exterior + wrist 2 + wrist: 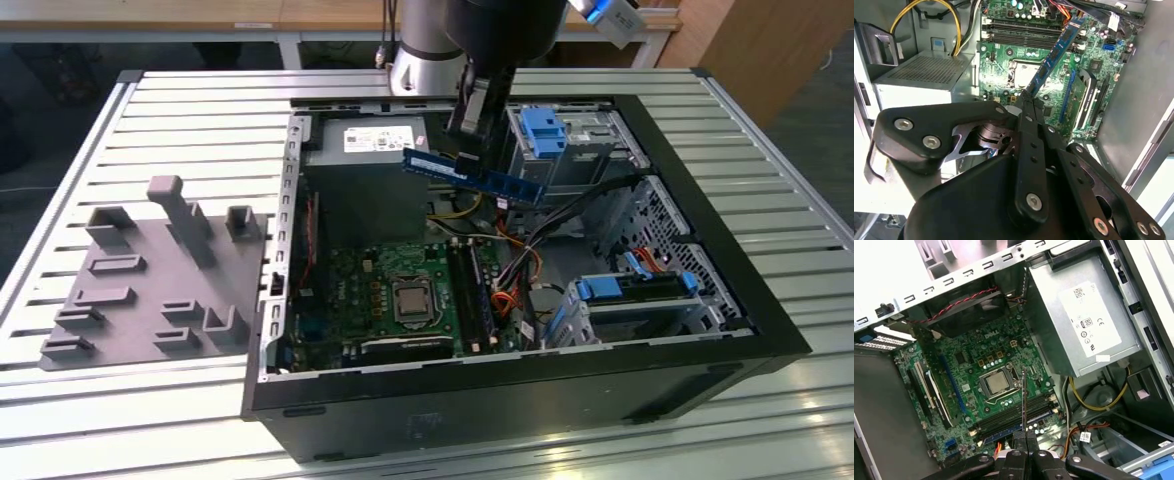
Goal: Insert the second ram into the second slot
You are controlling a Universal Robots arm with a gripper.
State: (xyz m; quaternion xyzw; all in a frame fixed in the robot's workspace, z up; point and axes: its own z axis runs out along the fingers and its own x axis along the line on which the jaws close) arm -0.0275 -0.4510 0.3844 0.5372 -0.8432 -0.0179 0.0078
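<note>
My gripper (470, 160) is shut on the second ram (478, 176), a thin blue circuit-board stick with dark chips. The stick hangs roughly level, slightly tilted, above the open computer case and over its back half, well clear of the motherboard (387, 300). In the second wrist view the ram (1054, 60) juts out from the closed gripper (1029, 100) toward the board. The first wrist view shows the ram (1023, 400) edge-on, above the row of long dark ram slots (1014, 421). In the exterior view those slots (470, 295) run beside the processor socket (407, 300). I cannot tell which slot is filled.
The grey power supply (363, 140) sits at the back of the case, with loose cables (521, 255) beside the slots. Blue drive-bay clips (541, 130) and a drive cage (641, 290) stand at the exterior view's right. A grey fixture plate with pegs (147, 280) lies on the slatted table.
</note>
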